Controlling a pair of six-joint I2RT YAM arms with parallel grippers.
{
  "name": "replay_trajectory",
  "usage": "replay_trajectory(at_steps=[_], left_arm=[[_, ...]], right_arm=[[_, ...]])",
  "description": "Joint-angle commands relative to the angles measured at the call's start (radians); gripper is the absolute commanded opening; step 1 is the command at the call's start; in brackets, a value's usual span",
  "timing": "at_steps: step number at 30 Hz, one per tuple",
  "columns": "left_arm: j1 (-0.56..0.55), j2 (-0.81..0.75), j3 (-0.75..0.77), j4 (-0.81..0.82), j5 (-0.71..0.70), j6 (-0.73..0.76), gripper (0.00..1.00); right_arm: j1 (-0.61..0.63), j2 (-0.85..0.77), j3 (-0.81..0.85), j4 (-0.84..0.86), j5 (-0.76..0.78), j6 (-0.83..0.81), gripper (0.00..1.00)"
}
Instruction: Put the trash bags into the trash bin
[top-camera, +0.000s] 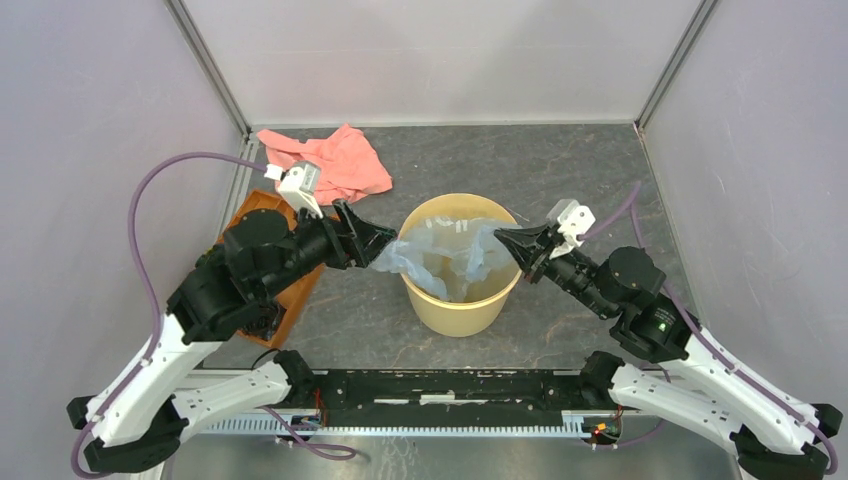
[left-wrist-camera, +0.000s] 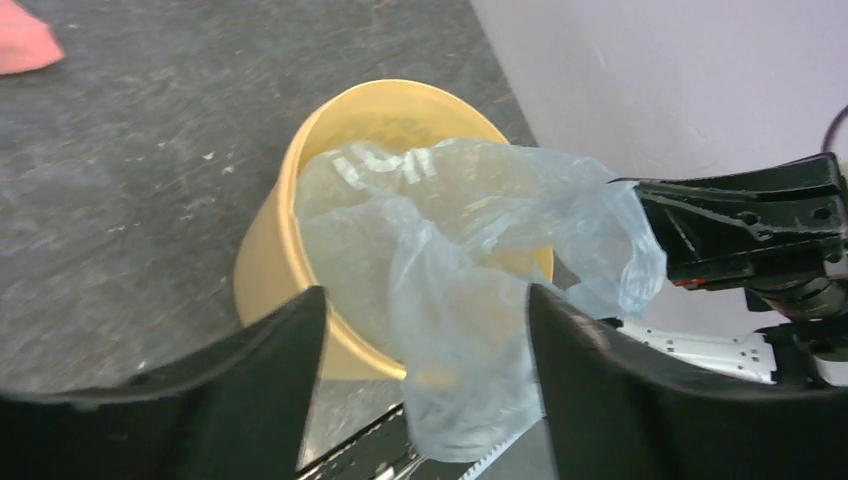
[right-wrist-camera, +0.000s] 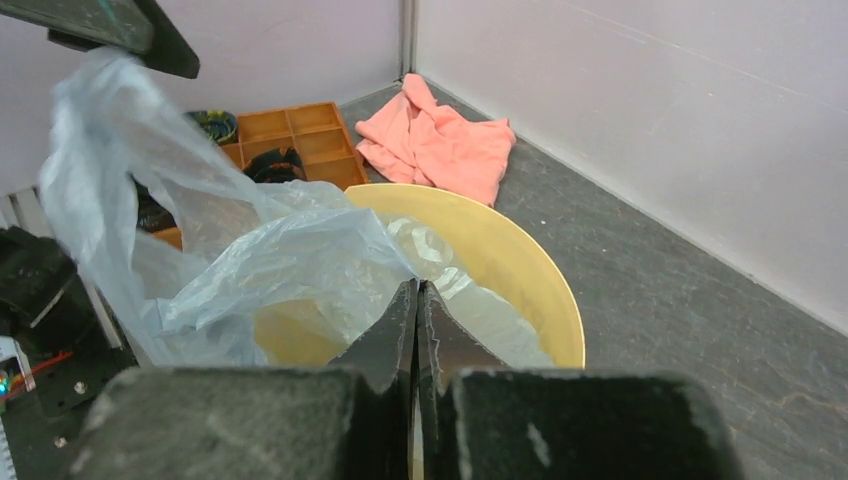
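Trash bags (top-camera: 440, 255) drape across trash bin (top-camera: 455, 315); right gripper (top-camera: 502, 238) pinches them at three o'clock, left gripper (top-camera: 385, 250) released at nine.

A crumpled salmon-pink cloth (top-camera: 330, 162) lies on the dark grey, stone-patterned table (top-camera: 580, 170), beyond the left jaws and well apart from them, close to the far wall. From the right jaws it lies ahead, on the far side of the table. An orange compartmented tray (right-wrist-camera: 300, 135) sits behind and below the left jaws, just beside the cloth, with dark items in some compartments that are too small to make out.
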Motion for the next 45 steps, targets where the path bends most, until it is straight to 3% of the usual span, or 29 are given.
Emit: replay_trajectory(at_steps=[1,3,8,12,15,21,26,35,45], left_arm=[[0.0,0.05,0.208,-0.257,-0.101,-0.079,0.86],[0.0,0.081,0.302,-0.299,-0.062,-0.101,0.95],[0.0,0.144,0.441,-0.362,0.153,-0.185,0.91],[0.0,0.125,0.375,-0.275,0.386,-0.239,0.85],[-0.001,0.078,0.223,-0.178,0.487,-0.264,0.86],[-0.001,0.041,0.18,-0.176,0.341,-0.161,0.99],[-0.001,0.009,0.097,-0.095,0.28,-0.105,1.0],[-0.011,0.087,0.134,0.064,0.216,0.053,1.0],[-0.334,0.24,0.19,0.118,-0.176,0.112,0.96]], right_arm=[[0.0,0.006,0.077,0.056,0.09,0.097,0.01],[-0.001,0.022,0.107,0.069,0.116,0.176,0.01],[0.0,0.06,0.162,0.1,0.128,0.256,0.01],[0.0,0.069,0.166,0.135,0.183,0.286,0.01],[0.0,0.076,0.158,0.17,0.22,0.315,0.01],[-0.001,0.136,0.213,0.125,0.335,0.358,0.01],[0.0,0.207,0.258,0.102,0.446,0.375,0.01],[0.0,0.386,0.386,0.06,0.572,0.389,0.01],[0.0,0.491,0.47,0.051,0.663,0.371,0.01]])
